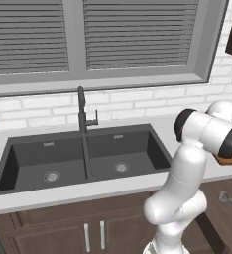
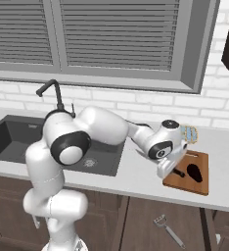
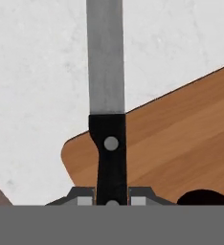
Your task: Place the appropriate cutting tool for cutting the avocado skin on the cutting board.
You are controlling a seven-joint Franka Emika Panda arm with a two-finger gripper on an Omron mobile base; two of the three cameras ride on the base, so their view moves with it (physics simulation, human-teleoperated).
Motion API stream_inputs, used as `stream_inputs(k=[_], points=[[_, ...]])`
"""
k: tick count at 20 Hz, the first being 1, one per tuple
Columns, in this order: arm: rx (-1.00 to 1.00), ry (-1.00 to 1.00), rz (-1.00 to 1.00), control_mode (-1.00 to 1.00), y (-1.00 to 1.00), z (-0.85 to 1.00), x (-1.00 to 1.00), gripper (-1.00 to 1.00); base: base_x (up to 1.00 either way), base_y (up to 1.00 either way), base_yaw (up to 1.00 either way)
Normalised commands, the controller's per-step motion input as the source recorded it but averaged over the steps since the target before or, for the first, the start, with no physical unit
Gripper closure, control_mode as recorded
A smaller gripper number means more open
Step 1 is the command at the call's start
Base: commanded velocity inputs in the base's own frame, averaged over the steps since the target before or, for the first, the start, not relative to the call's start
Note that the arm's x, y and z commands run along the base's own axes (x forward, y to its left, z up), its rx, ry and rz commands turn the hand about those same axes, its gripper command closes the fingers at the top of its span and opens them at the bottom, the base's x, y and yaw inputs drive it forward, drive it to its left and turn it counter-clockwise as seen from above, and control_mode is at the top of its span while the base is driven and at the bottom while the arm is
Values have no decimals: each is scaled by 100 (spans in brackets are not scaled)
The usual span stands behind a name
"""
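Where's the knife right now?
The knife is clamped in the gripper, its black handle over the cutting board's corner and its blade out over the white counter; the avocado lies on the board.

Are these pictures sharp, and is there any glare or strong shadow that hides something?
Right base view: soft, flat light; the avocado is a near-black lump on the cutting board, no detail. Hand view: the knife in the pincer looks fairly sharp, without glare. Left base view: the sink is evenly dark.

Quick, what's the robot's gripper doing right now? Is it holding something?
Gripper: closed on the knife by its black handle, over the cutting board.
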Motion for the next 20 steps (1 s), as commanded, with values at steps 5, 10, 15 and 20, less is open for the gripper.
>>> stream_inputs(k=[5, 10, 15, 20], points=[[0, 0, -14, -100, -30, -14, 0, 100, 0, 0, 0], [0, 0, -15, -100, -8, -10, 0, 100, 0, 0, 0], [0, 0, -15, -100, -7, -13, 0, 100, 0, 0, 0], [0, 0, -15, -100, -5, -21, 0, 100, 0, 0, 0]])
